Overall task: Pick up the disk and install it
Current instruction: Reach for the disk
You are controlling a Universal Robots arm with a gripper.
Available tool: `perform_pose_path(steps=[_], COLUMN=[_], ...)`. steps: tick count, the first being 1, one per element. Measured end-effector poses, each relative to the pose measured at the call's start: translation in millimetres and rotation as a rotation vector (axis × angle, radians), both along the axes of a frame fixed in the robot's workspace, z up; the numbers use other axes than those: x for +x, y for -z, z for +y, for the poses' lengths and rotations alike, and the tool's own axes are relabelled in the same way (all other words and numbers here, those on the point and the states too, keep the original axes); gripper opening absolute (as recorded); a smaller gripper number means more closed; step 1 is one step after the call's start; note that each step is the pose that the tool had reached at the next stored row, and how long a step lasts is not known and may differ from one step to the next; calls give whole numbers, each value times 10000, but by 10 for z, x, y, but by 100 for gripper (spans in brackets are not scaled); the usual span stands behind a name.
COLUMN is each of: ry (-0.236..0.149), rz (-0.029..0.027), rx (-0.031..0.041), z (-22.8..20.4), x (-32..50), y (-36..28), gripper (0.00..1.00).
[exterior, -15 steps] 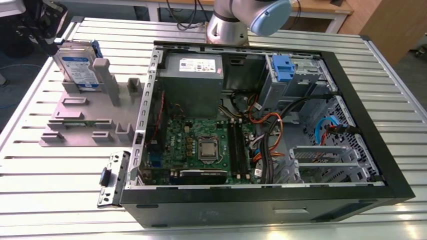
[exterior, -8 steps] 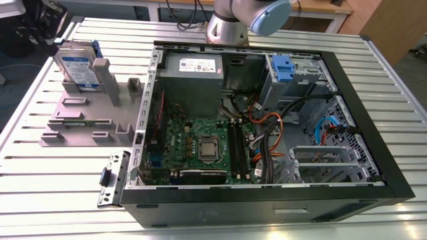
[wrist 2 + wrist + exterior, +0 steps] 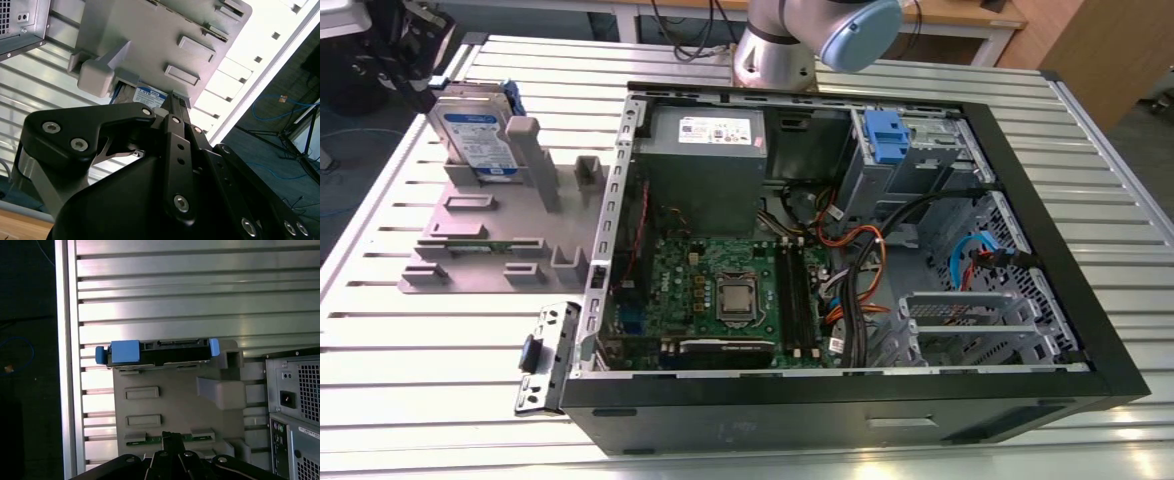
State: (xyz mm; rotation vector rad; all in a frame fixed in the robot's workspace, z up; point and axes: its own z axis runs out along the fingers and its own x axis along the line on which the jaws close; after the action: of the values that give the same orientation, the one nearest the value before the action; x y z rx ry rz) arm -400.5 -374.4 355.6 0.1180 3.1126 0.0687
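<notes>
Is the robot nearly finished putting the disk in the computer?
Not yet. Nothing looks done: the disk stands upright in its grey holder on the table, outside the computer. The gripper is apart from the disk, jaws shut on nothing. Picking up and installing are both left.

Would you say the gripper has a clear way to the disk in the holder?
Probably yes: the disk stands upright in the grey holder, its top edge bare, nothing over it. The gripper sits above the holder, apart from the disk, jaws seemingly shut.
</notes>
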Motion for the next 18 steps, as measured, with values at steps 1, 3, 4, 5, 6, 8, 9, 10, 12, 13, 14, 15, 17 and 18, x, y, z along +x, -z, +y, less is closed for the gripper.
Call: perform_pose_path(steps=[1,3,4,5,6,8,9,10,12,13,14,15,17,18], ry=[0,0,0,0,0,0,0,0,0,0,0,0,0,0], rz=[0,-1,-1,-1,-1,0,-1,-1,-1,0,-1,-1,-1,-1], rx=[0,0,0,0,1,0,0,0,0,0,1,1,0,0], z=[0,0,0,0,0,0,0,0,0,0,0,0,0,0], x=[-1,-2,-3,-3,-4,-4,-4,-5,-5,-6,-6,-6,-7,-7], y=[2,7,9,11,14,19,22,24,29,32,35,37,42,45], gripper=[10,10,10,10,10,10,10,10,10,10,10,10,10,10])
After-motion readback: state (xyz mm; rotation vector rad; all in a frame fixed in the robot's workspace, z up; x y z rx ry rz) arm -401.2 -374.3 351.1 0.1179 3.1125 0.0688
